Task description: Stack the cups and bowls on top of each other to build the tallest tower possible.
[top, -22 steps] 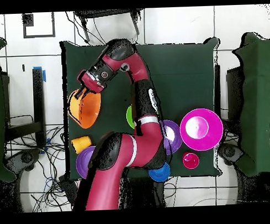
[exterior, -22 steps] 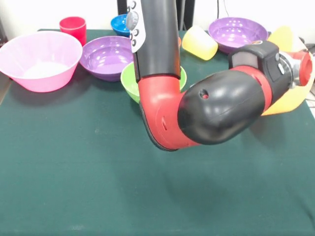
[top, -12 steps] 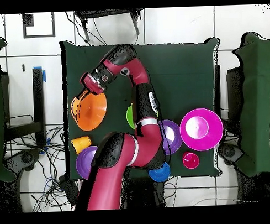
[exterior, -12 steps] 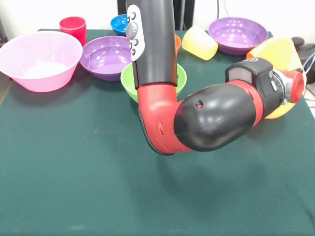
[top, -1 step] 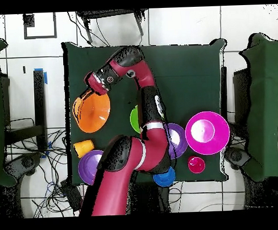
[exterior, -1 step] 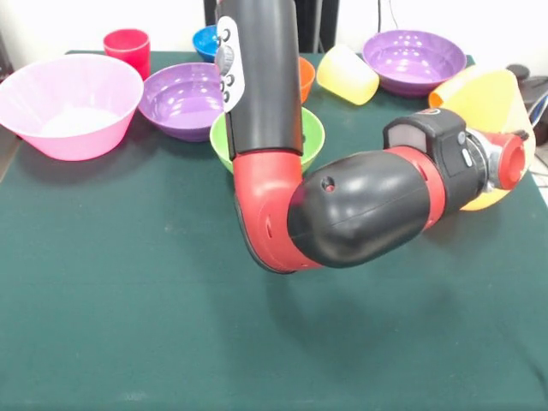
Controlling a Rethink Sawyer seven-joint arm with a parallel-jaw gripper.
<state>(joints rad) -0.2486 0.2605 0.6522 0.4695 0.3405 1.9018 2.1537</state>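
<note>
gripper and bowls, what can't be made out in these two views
- Gripper: in both views the wrist and the big orange-yellow bowl hide whether it is open or shut.
- Small orange bowl: front view shows only a sliver behind the arm; the arm covers it overhead.
- Lime green bowl: arm covers most of it overhead.

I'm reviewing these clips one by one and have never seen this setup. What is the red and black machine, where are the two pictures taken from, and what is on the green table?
It is a single robot arm with a tool at its end. One picture faces it across the table; the other looks straight down. The arm's end is at the big orange-yellow bowl, which is tilted up on its side; the tool itself is hidden, so a grip cannot be confirmed. Also on the table: a pink bowl, two purple bowls, a lime green bowl, a blue bowl, a red cup and a pale yellow cup lying on its side.
</note>
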